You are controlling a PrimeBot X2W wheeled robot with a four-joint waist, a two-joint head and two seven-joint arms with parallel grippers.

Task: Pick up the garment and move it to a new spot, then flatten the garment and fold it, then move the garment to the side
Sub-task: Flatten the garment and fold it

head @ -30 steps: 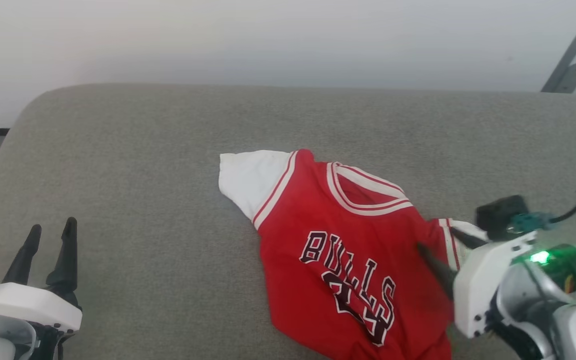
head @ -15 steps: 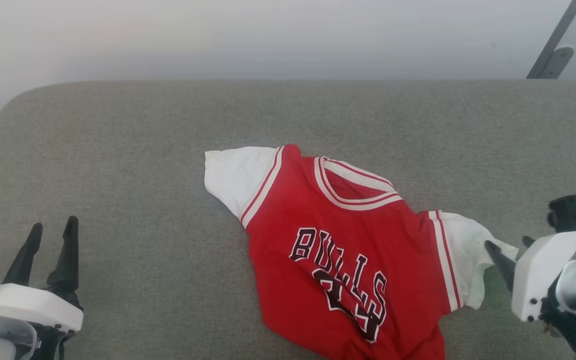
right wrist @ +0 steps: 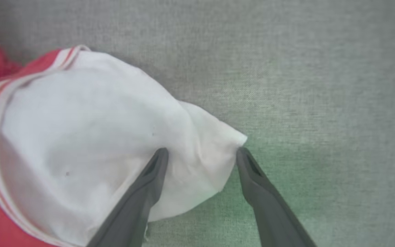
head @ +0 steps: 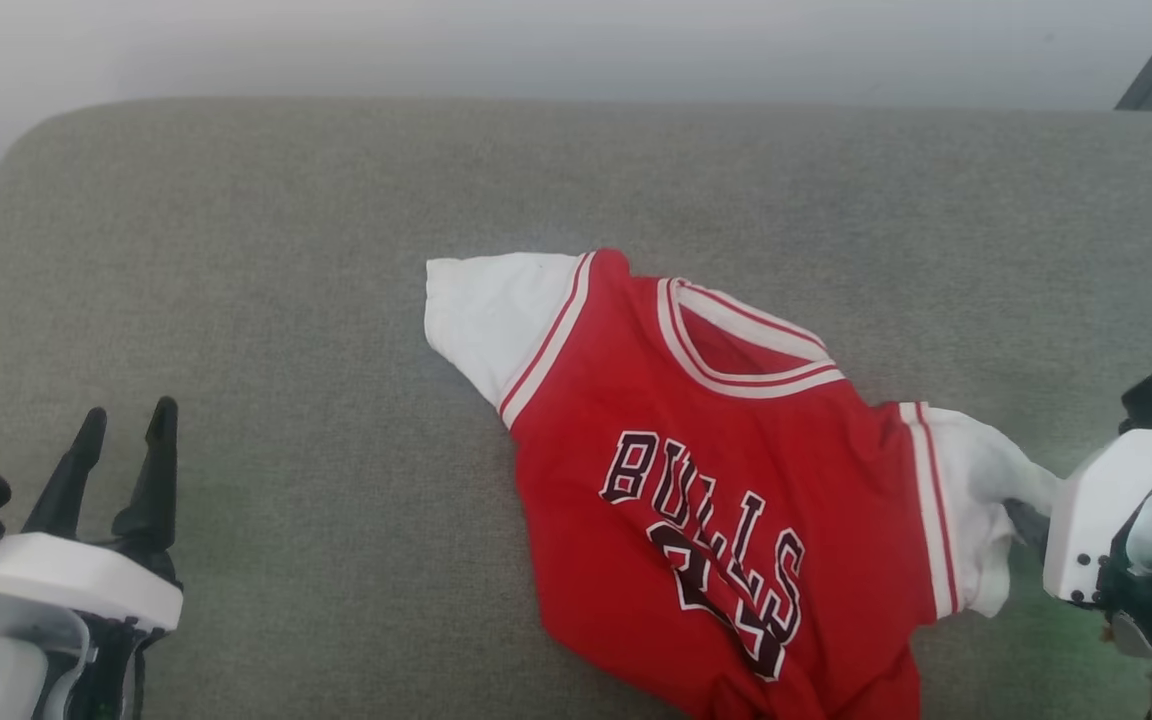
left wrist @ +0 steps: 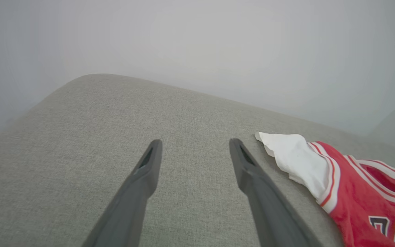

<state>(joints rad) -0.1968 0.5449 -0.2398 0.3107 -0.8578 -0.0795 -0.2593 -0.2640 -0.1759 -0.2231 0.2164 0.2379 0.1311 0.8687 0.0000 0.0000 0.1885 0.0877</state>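
Garment (head: pixel 736 480) first: we find it face-up on the grey cushion (head: pixel 236 230), right of centre and skewed, with its collar (head: pixel 766 388) toward the far edge, the lettering (head: pixel 701 510) showing, and its lower part reaching the bottom edge of the head view. It is spread out but, in our judgement, not yet flat, because the right sleeve (right wrist: pixel 91 130) is bunched into a soft white mound instead of lying smooth. That explains where we hold our right tool (right wrist: pixel 201 151): low at that sleeve's outer tip, its two fingers apart and straddling the cloth, one over the white fabric and the other at the tip's edge beside bare cushion. Nothing is clamped, and we cannot tell whether the fingers press the cloth or merely graze it. We read this placement as set up to pinch the tip and draw the sleeve outward. Our left tool (left wrist: pixel 194 141) hovers over bare cushion with fingers apart and nothing between them, near the left sleeve (left wrist: pixel 293 154) but clear of it. We judge it is parked there so it does not disturb the cloth, yet within reach of that flatter sleeve for smoothing and folding.
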